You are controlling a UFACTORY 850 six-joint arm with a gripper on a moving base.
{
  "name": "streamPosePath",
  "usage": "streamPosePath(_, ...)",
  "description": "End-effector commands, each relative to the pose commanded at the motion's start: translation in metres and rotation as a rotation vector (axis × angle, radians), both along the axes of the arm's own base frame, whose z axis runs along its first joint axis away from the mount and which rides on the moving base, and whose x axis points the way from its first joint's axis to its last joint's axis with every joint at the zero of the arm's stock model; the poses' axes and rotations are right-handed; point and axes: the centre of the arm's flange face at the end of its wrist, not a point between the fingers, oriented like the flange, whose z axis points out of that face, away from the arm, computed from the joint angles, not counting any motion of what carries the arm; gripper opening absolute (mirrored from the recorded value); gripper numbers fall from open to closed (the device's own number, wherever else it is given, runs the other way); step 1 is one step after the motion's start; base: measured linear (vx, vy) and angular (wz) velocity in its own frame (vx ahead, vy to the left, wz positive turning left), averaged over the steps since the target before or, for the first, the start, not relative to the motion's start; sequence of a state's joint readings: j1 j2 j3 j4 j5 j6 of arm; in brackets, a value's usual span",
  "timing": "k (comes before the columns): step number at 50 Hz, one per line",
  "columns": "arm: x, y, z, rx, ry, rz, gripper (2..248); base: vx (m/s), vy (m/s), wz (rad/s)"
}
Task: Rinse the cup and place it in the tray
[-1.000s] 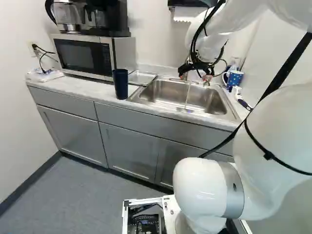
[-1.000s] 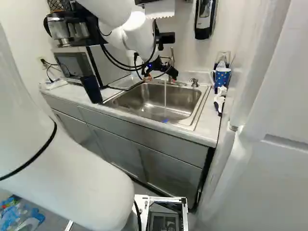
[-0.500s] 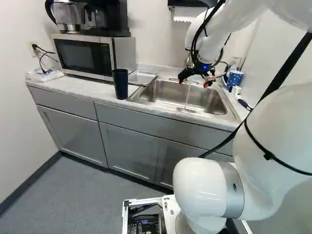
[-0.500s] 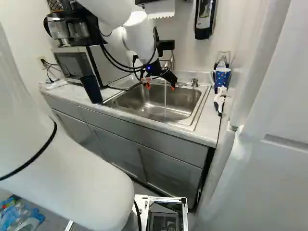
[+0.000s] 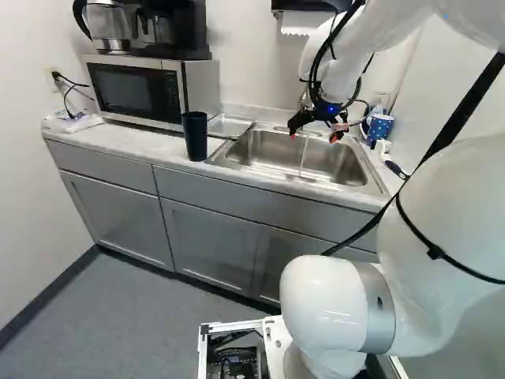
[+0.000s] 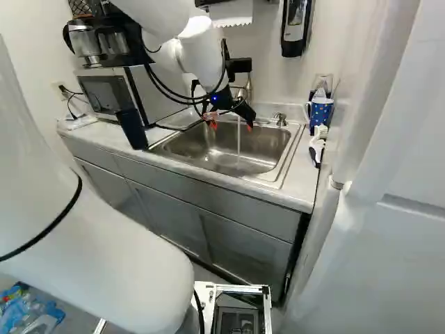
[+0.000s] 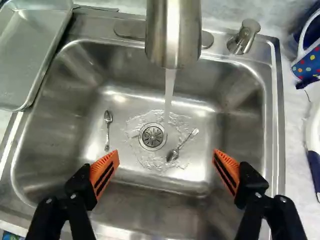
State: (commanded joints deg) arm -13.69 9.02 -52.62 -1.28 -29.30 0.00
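Desk [image 5: 118,142] with grey cabinets below is running along the wall ahead of you, and your white arm [image 6: 201,52] is reaching over it. The metal sink [image 5: 276,154] is sitting in this desk, and to its left, in your left base view, the microwave [image 5: 134,91] is carrying the coffee machine [image 5: 170,28]. The shallow metal tray [image 7: 35,52] is lying just beside the sink, on the microwave's side.

Your claw [image 5: 314,136] is hanging above the sink. In your wrist view, the claw [image 7: 166,162] is standing widely open, the two orange pads [image 7: 105,171] are facing each other well apart, and they are gripping nothing between them. The dark blue cup [image 5: 194,136] is standing upright on the desk, near the front edge, between the microwave and the sink, so it is resting outside the tray and well apart from your claw.

The tap [image 7: 172,37] is rising behind the sink, ahead of your claw, and is pouring a thin stream of water [image 7: 170,87] into it. At the right of your right base view, the blue dotted mug [image 6: 320,111] is standing on the desk. Two small spoons [image 7: 108,117] are lying on the sink's bottom, one on each side of the round drain [image 7: 152,136].
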Motion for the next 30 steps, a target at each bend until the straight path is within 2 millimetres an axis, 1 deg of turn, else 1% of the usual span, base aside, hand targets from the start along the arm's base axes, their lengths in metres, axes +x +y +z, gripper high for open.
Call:
streamPosePath(10, 0.007, 0.011, 0.001, -0.003, -0.016, 0.029, 247, 0.000, 0.000, 0.000)
streamPosePath(30, 0.030, 0.041, 0.005, -0.014, -0.079, 0.106, 247, 0.000, 0.000, 0.000)
